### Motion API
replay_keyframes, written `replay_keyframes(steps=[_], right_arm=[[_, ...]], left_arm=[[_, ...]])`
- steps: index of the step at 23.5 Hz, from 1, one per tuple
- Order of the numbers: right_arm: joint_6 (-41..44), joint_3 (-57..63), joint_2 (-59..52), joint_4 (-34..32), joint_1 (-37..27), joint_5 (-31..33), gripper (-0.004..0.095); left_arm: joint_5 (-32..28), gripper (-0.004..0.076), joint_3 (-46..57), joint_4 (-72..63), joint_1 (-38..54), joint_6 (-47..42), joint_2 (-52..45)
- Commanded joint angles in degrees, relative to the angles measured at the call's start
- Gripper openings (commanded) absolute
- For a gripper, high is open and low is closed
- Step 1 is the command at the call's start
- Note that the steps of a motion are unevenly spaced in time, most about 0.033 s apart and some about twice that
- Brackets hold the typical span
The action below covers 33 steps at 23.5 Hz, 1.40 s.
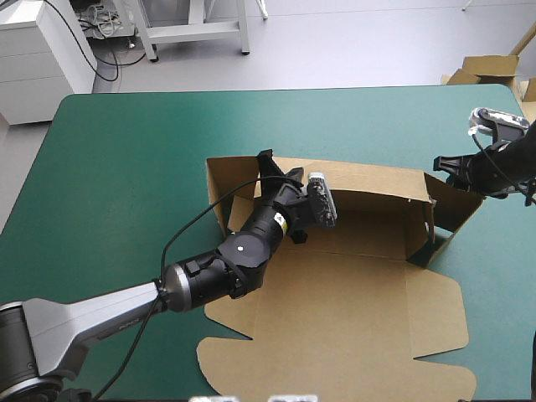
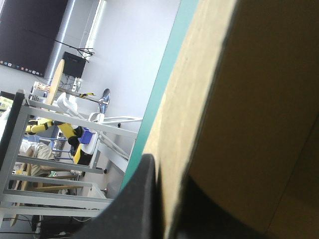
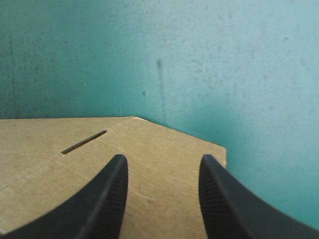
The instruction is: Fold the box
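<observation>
the box [image 1: 352,327] lies at the middle of the bench [image 1: 117,167], its lid panel flat and its rear wall [image 1: 368,180] raised. the left end effector [image 1: 270,164] is clamped on the top edge of that wall near the left corner; in the left wrist view the brown board passes between its black fingers [image 2: 142,199], which are all but closed. the right end effector [image 1: 444,165] stands wide, fingers [image 3: 112,199] apart, with a slotted side flap [image 3: 55,159] directly under them and bare teal-green cover ahead.

Teal-green cover [image 1: 126,151]; spare brown board [image 1: 490,69] by far R corner
</observation>
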Motion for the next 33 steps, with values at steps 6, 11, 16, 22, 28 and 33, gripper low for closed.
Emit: replay_keyframes(steps=[6,11,16,22,28,33], right_arm=[[-2.2,8.9,-6.3,6.5,-0.2,0.5,0.0415],[-2.9,8.5,-8.9,4.4,-0.3,-0.2,0.0415],[0.4,3.3,-7.1,1.1,-0.3,-4.3,0.0415],[1.6,-12.3,-2.7,-2.0,-0.3,0.3,0.0415],[2.6,-12.5,-1.9,-3.1,-6.0,0.5,0.0414],[0.6,-7.3,-1.3,-0.4,-6.6,0.5,0.0415]], left_arm=[[0.1,-0.0008,-1.6,0.3,-0.6,-2.8,-2.5],[-0.8,-0.0008,-1.6,0.3,-0.6,-2.8,-2.5],[-0.9,-0.0008,-1.6,0.1,-0.6,1.3,-0.5],[-0.2,-0.0008,-1.6,0.5,-0.5,7.4,3.4],[1.5,-0.0008,-1.6,0.5,-0.5,7.4,5.6],[1.5,-0.0008,-1.6,1.1,-0.5,7.4,5.7]])
